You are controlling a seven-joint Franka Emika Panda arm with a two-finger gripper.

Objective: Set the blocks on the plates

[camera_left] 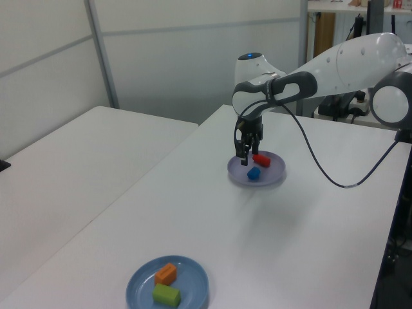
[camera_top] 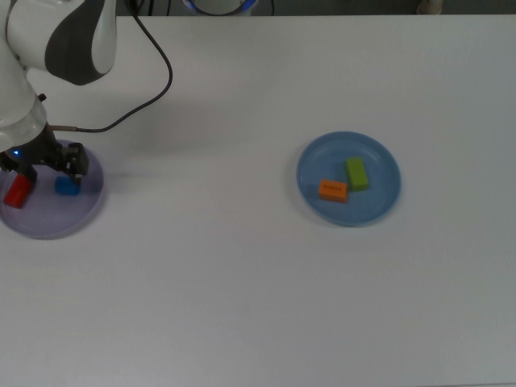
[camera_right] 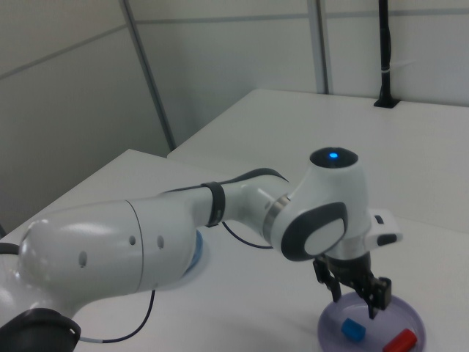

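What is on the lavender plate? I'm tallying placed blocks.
On the lavender plate lie a blue block and a red block, apart. The open gripper hangs above them. In the top view the arm covers part of the plate's rim.

I see the blue block [camera_top: 66, 186] and the red cylinder [camera_top: 17, 192] lying apart on the lavender plate [camera_top: 76, 218], the cylinder on its side. On the blue plate [camera_top: 379, 205] the orange wedge bar [camera_top: 332, 190] lies just beside the lime-green bar [camera_top: 357, 173].
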